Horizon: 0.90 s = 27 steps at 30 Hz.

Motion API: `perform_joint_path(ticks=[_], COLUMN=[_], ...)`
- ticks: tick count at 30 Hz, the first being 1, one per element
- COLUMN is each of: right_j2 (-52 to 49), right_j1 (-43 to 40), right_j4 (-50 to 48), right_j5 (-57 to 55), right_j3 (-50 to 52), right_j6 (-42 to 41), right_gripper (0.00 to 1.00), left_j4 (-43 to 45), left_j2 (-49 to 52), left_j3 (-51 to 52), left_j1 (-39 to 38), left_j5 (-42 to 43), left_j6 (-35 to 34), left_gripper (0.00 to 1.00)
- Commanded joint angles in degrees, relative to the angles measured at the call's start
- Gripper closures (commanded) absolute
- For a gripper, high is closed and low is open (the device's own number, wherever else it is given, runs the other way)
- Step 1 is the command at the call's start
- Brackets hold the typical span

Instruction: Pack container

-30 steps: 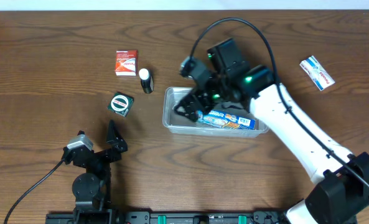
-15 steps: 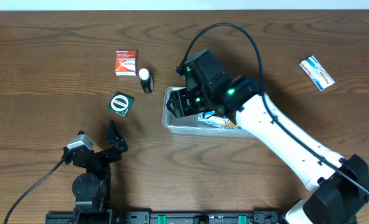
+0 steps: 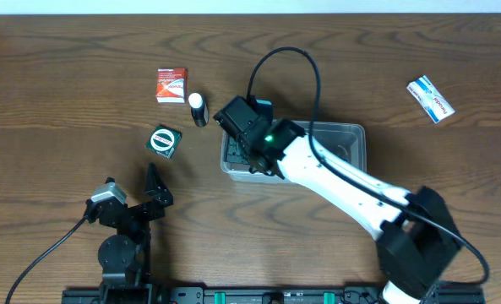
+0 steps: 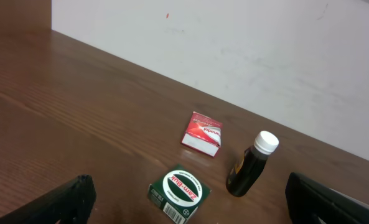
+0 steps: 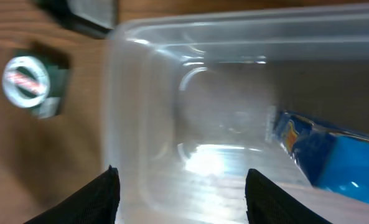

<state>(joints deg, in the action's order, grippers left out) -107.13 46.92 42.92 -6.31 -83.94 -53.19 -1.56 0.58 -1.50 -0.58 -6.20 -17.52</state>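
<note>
Right gripper (image 5: pixel 183 205) hangs over the 9 o'clock end of the tub (image 3: pixel 356 140), jaws half-spread on nothing; left gripper (image 4: pixel 190 208) is wide open.

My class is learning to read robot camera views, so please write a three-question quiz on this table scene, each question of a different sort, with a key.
1. True or false: the dark bottle stands on the table, outside the container.
2. In the overhead view, which lies furthest to the right of the picture? A) red box B) white-and-blue packet C) green box
3. In the right wrist view, what lies inside the container?

Key: 1 true; 2 B; 3 a blue box.
</note>
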Motion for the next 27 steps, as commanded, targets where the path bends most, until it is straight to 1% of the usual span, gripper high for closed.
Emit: perform_joint_path(ticks=[1, 8, 16, 21, 24, 27], right_j2=[-0.39, -0.39, -0.39, -0.39, -0.39, -0.39], right_j1=[-1.38, -3.06, -3.15, -3.13, -3.13, -3.13], right_j4=[-0.07, -0.48, -0.15, 1.31, 3.10, 5.05], right_j5=[-2.75, -3.82, -3.82, -3.80, -3.80, -3.80], right_j3=[-0.68, -0.70, -0.70, -0.68, -0.70, -0.70], right_j6=[-2.51, -2.49, -2.49, -1.07, -0.33, -0.31], right_gripper=[0.38, 0.39, 0.39, 0.41, 0.39, 0.39], left_j4=[-2.05, -2.08, -2.05, -2.05, -2.08, -2.05], left_j2=[-0.35, -0.35, -0.35, -0.35, -0.35, -0.35], left_j3=[1.27, 1.27, 1.27, 1.27, 1.27, 1.27], left_j1=[0.24, 0.24, 0.24, 0.24, 0.24, 0.24], left_j5=[-0.70, -0.70, -0.70, -0.70, -0.70, -0.70], left_j6=[0.98, 1.01, 0.98, 0.98, 0.98, 1.01], left_gripper=[0.02, 0.02, 0.02, 0.02, 0.02, 0.02])
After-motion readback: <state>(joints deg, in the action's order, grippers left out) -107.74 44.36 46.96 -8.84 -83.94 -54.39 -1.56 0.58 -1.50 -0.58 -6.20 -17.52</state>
